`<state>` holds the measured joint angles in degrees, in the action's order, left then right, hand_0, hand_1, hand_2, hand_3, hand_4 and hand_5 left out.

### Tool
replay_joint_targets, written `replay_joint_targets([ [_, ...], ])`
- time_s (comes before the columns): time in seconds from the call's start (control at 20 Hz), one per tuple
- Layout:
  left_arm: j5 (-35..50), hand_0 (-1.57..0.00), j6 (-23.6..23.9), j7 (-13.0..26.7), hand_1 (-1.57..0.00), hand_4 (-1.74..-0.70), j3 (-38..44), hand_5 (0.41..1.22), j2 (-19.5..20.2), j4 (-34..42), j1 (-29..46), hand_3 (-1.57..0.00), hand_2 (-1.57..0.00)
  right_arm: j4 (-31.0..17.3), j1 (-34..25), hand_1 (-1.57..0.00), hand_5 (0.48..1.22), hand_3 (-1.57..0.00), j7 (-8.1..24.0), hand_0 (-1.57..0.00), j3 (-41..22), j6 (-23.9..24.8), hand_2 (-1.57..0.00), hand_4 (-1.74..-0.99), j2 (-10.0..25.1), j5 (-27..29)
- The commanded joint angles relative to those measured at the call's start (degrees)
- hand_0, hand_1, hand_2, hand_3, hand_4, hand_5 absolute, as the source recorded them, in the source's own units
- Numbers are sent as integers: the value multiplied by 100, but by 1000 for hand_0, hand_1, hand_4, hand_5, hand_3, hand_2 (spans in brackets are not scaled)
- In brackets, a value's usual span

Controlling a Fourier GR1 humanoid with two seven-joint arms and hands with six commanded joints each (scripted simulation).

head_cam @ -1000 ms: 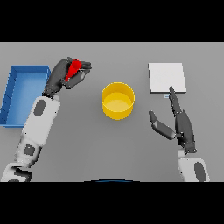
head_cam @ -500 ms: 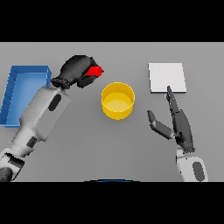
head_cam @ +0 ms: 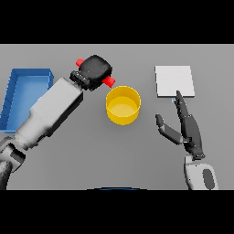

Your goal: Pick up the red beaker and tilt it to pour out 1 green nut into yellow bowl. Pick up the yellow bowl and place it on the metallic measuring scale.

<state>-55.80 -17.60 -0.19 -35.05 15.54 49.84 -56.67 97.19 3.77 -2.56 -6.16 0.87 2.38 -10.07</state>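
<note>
So the whole thing sits on a plain grey table (head_cam: 91, 155), flat and matte, and it fills the view edge to edge, so nothing of a room shows beyond it.

Containers: there's a blue tray (head_cam: 18, 84) out at about 9 o'clock, open-topped with low walls, and part of it is covered by the left forearm. What shows of its floor looks bare blue. Dead centre, slightly toward 12, is the yellow bowl (head_cam: 123, 106), round, upright, standing on the table by itself. I can't make out anything inside it, just yellow bottom.

The red beaker (head_cam: 108, 82) is up at roughly 11 o'clock, in the left hand (head_cam: 94, 71). That hand is wrapped right around it, fingers curled tight, so only two red bits poke out either side of the dark fist. It's lying over on its side rather than upright, with the lower red end just beside the bowl's rim at the bowl's 10 o'clock. Can't see a nut anywhere.

The scale (head_cam: 174, 81) is the pale square slab at about 2 o'clock, well apart from the bowl. The right hand (head_cam: 187, 130) is at 4 o'clock, fingers straight and pointing toward the scale, thumb stuck out toward the bowl, holding nothing.
</note>
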Motion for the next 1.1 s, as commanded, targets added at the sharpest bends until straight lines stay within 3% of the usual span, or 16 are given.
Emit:
replay_joint_targets([
  [0.0,-112,-1571,-65,-78,-1571,-1719,-129,1217,-23,-31,-89,-1295,-1571,20,21,1,639,1,-14,1,-1,24,1,-1206,-18,-7],
  [0.35,-905,-1571,-153,-746,-1571,-1732,-938,1220,-148,-511,-740,-1513,-1571,15,116,1,584,1,-303,1,-87,186,1,-1205,-47,-273],
  [0.45,-1163,-1571,-129,-949,-1571,-1734,-1202,1220,-79,-532,-887,-1534,-1571,-9,36,1,575,1,-195,1,-72,234,1,-1185,-103,-261],
  [0.75,-1813,-1571,-48,-1228,-1571,-1737,-1870,1221,-74,-626,-1192,-1561,-1571,-42,19,1,567,1,-290,1,-22,217,1,-1135,-78,-201],
  [1.05,-2398,-1571,165,-1364,-1571,-1732,-2414,1221,-159,-830,-1475,-1568,-1571,-34,44,1,580,1,-286,1,-11,200,1,-1135,-52,-190],
])
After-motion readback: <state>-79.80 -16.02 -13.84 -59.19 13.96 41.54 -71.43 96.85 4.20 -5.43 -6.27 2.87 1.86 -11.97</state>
